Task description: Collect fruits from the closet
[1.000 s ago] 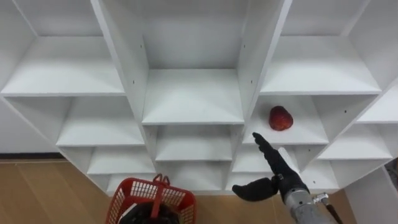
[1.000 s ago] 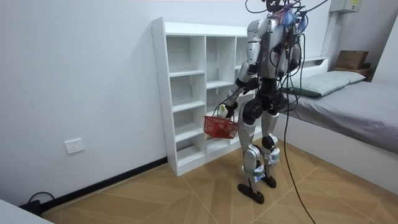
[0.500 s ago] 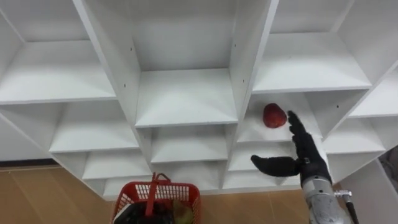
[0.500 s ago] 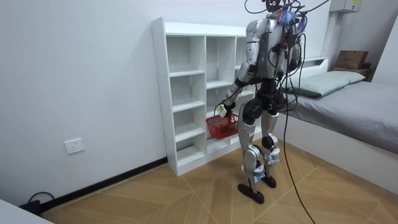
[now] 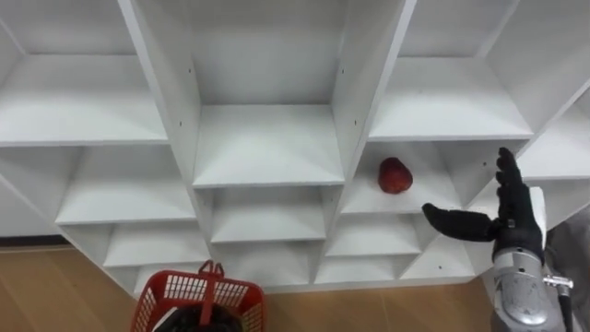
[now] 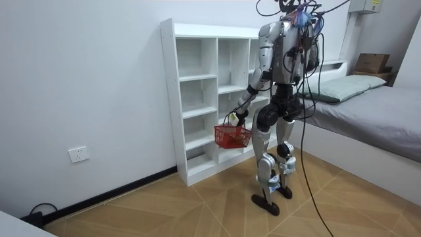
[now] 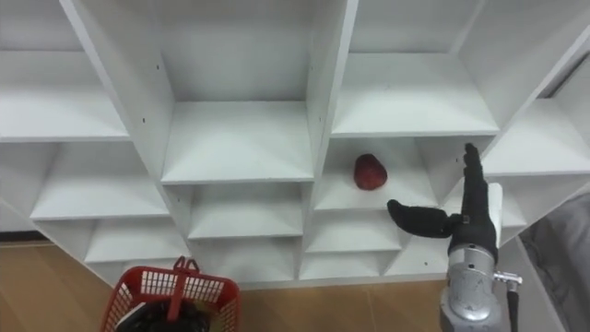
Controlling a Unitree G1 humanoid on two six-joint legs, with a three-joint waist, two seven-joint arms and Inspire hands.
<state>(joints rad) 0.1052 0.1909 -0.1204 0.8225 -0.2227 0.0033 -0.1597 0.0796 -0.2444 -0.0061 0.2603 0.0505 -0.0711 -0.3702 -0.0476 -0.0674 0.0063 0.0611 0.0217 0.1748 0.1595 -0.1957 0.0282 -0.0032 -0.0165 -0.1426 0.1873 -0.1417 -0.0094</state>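
The white closet (image 5: 267, 138) of open compartments rises before the robot, which stands upright and close to its front, with a bed behind it in the room view. The step in hand looks like the reach for a fruit, with the pick itself not yet made. The red basket (image 5: 166, 297) hangs low before the closet's bottom shelves, under the left hand (image 6: 234, 118); how that hand grips the handle I cannot tell. The right hand (image 5: 513, 221) is raised in front of the closet's right column, spread wide, fingers straight and pointing up, thumb stretched out toward the fruit, and it holds nothing. The red fruit (image 5: 395, 175) lies alone on a shelf of that right column, to the left of the hand and apart from it. The next move likely calls for the hand to go into that compartment, close round the fruit, then bring it over the basket. The fruit is round, deep red and smooth, perhaps an apple, and looks firm enough to take in a plain wrap.
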